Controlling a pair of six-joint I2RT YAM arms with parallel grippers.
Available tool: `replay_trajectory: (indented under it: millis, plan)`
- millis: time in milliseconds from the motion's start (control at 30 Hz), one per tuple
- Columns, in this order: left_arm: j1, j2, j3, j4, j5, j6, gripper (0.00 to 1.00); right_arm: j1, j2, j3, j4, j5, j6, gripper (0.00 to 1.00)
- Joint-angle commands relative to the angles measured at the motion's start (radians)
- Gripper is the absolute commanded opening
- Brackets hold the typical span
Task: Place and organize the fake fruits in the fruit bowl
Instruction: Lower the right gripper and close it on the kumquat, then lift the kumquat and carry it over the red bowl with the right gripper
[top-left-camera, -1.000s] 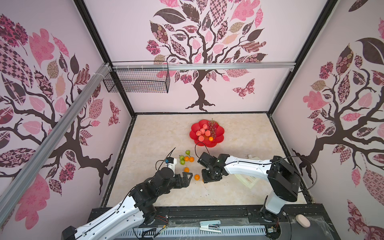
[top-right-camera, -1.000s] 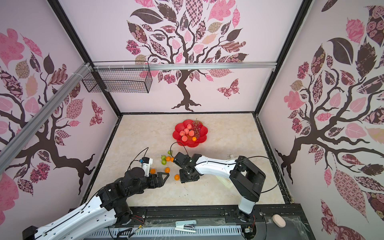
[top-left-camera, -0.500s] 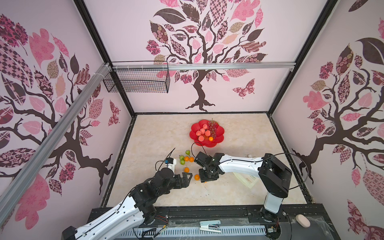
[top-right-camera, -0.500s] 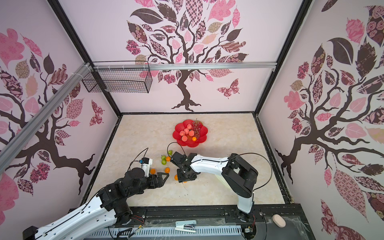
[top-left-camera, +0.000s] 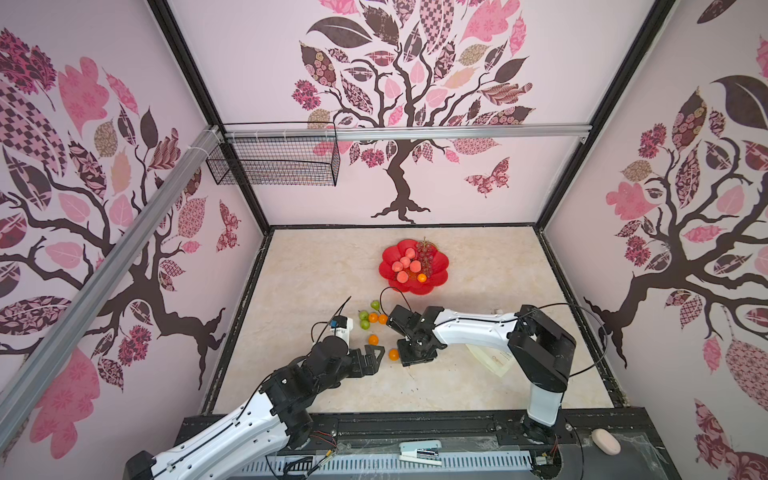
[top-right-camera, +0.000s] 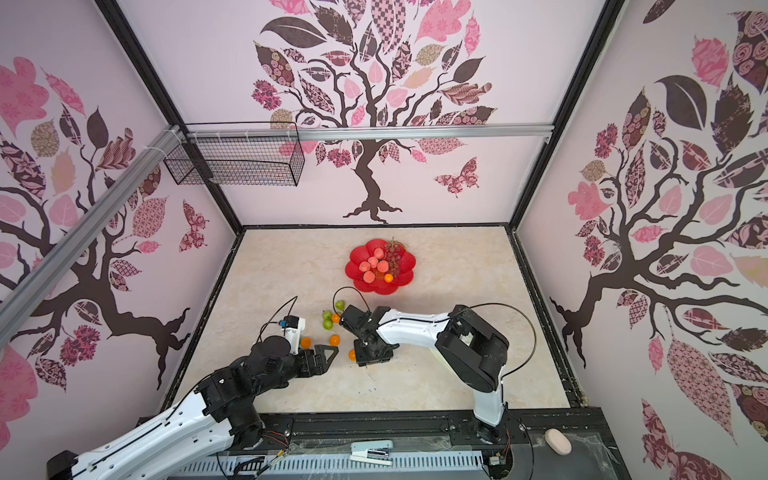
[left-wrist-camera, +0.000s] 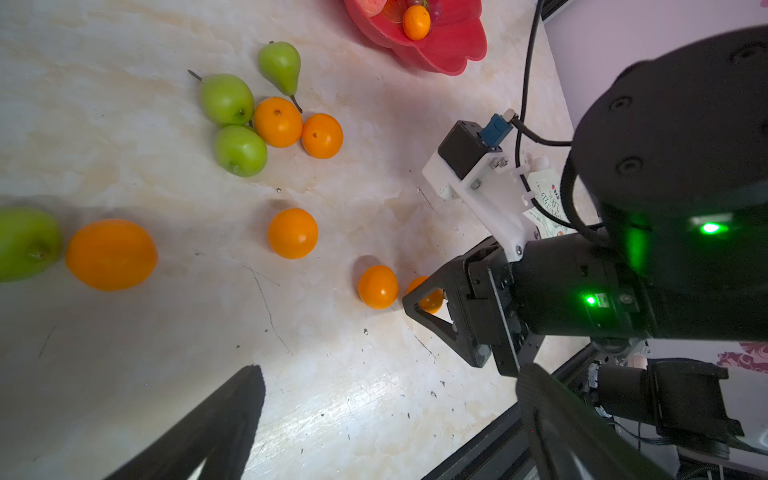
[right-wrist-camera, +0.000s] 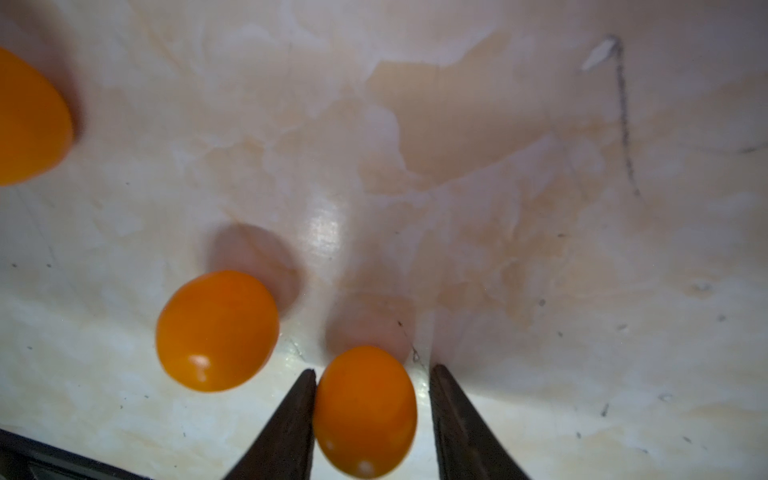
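Lower centre in both top views: right gripper (right-wrist-camera: 372, 370) points down over a small orange (right-wrist-camera: 365, 411), one jaw touching, other just clear, not clamped. Left gripper (left-wrist-camera: 390, 370) beside it, open, empty. Orange looks light, rigid, slick; pinch across its widest middle. Fruit bowl (top-left-camera: 415, 287) above centre, well apart.

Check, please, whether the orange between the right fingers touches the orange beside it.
Apart: the right wrist view shows a strip of bare table between that orange and its neighbour.
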Motion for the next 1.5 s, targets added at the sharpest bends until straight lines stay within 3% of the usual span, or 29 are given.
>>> replay_trajectory:
  millis: [0,233,533,833,1100,1333,1467]
  plan:
    - [-0.002,0.001,-0.021,0.023,-0.007,0.003,0.99,0.004,0.027,0.022,-0.025,0.020,-0.007,0.45]
    - [-0.002,0.008,-0.020,0.028,-0.006,0.001,0.98,0.003,0.019,0.016,-0.022,0.023,-0.005,0.38]
    - [-0.002,0.018,-0.006,0.034,0.000,-0.003,0.98,0.003,-0.009,0.005,-0.027,0.032,-0.005,0.35]
    - [-0.002,0.070,0.084,0.096,-0.011,0.065,0.99,-0.008,-0.158,-0.002,-0.061,0.129,-0.009,0.33]
    - [0.010,0.164,0.197,0.140,-0.051,0.167,0.99,-0.121,-0.244,0.039,-0.097,0.136,-0.051,0.32]
    - [0.132,0.316,0.290,0.198,0.082,0.189,0.99,-0.223,-0.228,0.127,-0.127,0.167,-0.124,0.33]
    - [0.166,0.414,0.364,0.217,0.101,0.256,0.98,-0.282,-0.187,0.186,-0.123,0.149,-0.156,0.33]
